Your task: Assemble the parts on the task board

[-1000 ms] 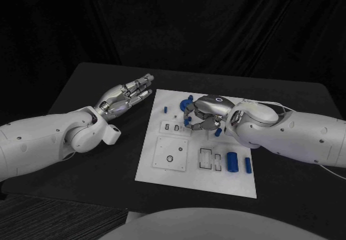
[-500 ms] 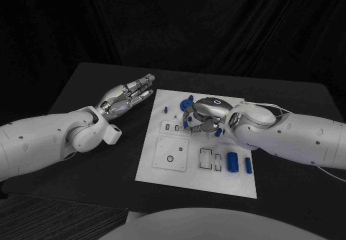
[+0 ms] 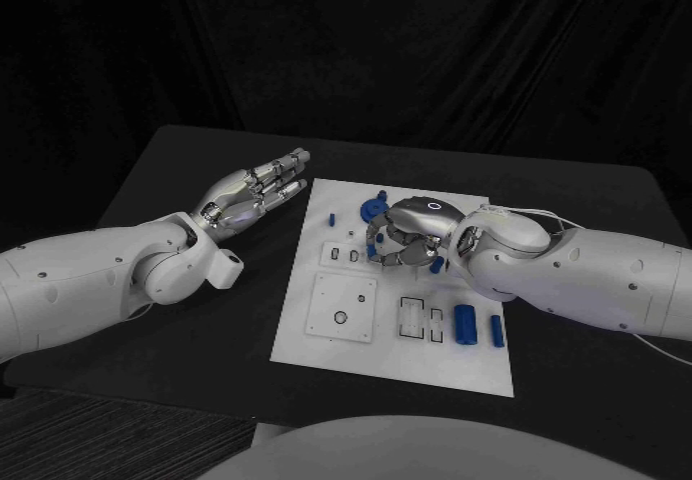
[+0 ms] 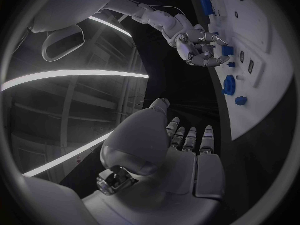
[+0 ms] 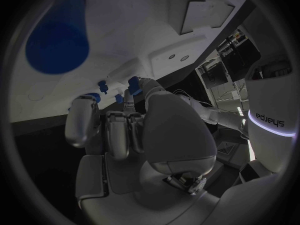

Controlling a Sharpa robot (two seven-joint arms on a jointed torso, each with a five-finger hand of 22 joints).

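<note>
We are seeing the task board (image 3: 418,345) lying mid-bench (image 3: 173,330), with blue parts (image 3: 464,322) on it. The right hand (image 3: 408,232) is hovering over the board's far end, fingers curled; whether they are clamping a part, we cannot tell. The left hand (image 3: 254,192) is waiting beside the board, fingers straight and empty.
</note>
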